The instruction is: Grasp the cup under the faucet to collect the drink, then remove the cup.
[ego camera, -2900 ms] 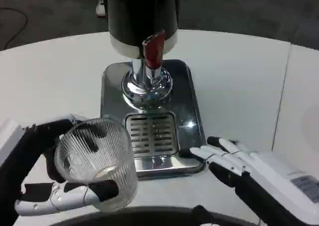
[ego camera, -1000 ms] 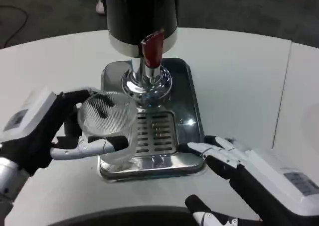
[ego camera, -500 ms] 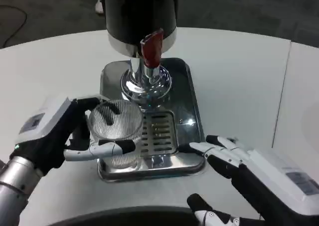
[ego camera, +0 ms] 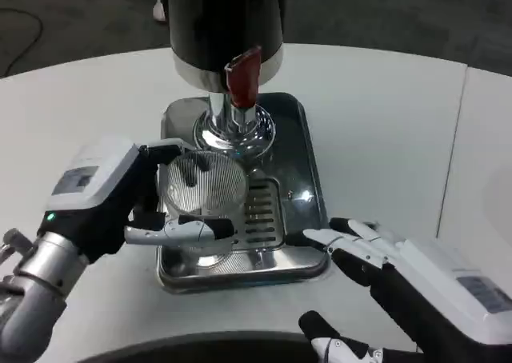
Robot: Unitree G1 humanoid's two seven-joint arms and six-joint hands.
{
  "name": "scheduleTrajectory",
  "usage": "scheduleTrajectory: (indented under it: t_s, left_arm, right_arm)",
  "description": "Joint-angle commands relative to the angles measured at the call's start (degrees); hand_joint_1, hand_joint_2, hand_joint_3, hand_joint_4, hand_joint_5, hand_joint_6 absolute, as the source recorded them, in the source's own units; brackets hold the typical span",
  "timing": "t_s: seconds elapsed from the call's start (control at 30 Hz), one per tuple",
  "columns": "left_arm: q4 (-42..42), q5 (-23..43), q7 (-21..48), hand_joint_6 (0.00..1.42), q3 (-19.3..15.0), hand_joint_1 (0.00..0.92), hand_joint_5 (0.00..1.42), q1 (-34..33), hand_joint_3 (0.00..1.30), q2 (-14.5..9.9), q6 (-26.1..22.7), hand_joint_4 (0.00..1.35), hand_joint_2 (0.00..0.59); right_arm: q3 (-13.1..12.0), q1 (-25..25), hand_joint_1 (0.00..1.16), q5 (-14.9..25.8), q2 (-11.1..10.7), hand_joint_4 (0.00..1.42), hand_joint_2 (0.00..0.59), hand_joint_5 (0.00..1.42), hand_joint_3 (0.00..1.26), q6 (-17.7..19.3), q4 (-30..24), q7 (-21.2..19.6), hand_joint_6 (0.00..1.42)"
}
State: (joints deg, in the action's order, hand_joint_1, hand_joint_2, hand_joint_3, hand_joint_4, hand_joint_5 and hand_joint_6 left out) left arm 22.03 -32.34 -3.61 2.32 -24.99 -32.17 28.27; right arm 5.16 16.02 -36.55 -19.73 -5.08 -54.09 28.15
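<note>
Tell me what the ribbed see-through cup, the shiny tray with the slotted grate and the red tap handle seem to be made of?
The ribbed clear cup, held by the left hand, looks like glass or clear plastic: the grate shows through it. The shiny tray looks like polished metal, since it mirrors its surroundings. The red tap handle looks like glossy plastic, though that is less sure.

A white surface (ego camera: 384,123) carries a shiny metal drip tray (ego camera: 300,163) set at its middle, toward the near edge.
</note>
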Motion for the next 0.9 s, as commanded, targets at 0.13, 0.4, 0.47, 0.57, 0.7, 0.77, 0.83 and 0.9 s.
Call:
scheduleTrajectory:
  t_s: [0.13,0.4,0.47,0.57,0.7,0.77,0.83,0.9]
  left_arm:
    - [3.7,-1.4,-4.0,1.05,1.6,0.771,1.07,-2.9,0.81,0.0,-0.1,0.89,0.107]
    - [8.4,-2.4,-7.2,1.05,4.1,0.771,1.07,-5.5,0.81,0.9,-0.3,0.88,0.108]
    - [9.5,-2.4,-7.8,1.05,4.7,0.769,1.07,-6.2,0.81,1.3,-0.5,0.88,0.110]
    - [10.8,-2.0,-8.2,1.05,5.1,0.766,1.07,-6.9,0.81,1.9,-0.7,0.88,0.112]
    - [12.3,-1.8,-9.0,1.03,5.8,0.763,1.07,-7.7,0.81,2.4,-0.9,0.88,0.114]
    - [13.0,-1.7,-9.2,1.03,6.1,0.763,1.07,-8.1,0.81,2.7,-1.0,0.88,0.114]
    - [13.5,-1.7,-9.3,1.03,6.4,0.763,1.07,-8.5,0.81,3.0,-1.0,0.88,0.114]
    - [14.0,-1.8,-9.4,1.03,6.8,0.763,1.07,-9.0,0.81,3.4,-1.2,0.88,0.114]
  right_arm:
    - [-0.4,1.0,0.44,0.9,0.1,0.14,0.465,0.05,0.17,-0.1,-0.1,-0.4,0.00]
    - [-1.3,1.6,0.44,1.6,-0.2,0.14,0.465,0.05,0.17,0.1,-0.3,-0.4,0.00]
    - [-1.4,1.6,0.44,1.8,-0.2,0.14,0.465,0.05,0.17,0.2,-0.3,-0.4,0.00]
    - [-1.6,1.5,0.44,1.8,-0.2,0.14,0.465,0.05,0.17,0.2,-0.2,-0.3,0.00]
    - [-1.9,1.7,0.44,2.0,-0.2,0.14,0.465,0.05,0.17,0.1,-0.4,-0.3,0.00]
    - [-1.9,1.8,0.44,2.1,-0.3,0.14,0.464,0.05,0.17,0.1,-0.4,-0.3,0.00]
    - [-1.9,1.7,0.44,2.1,-0.3,0.14,0.464,0.06,0.17,0.1,-0.3,-0.4,0.00]
    - [-1.9,1.6,0.44,2.1,-0.3,0.14,0.464,0.06,0.17,0.1,-0.3,-0.4,0.00]
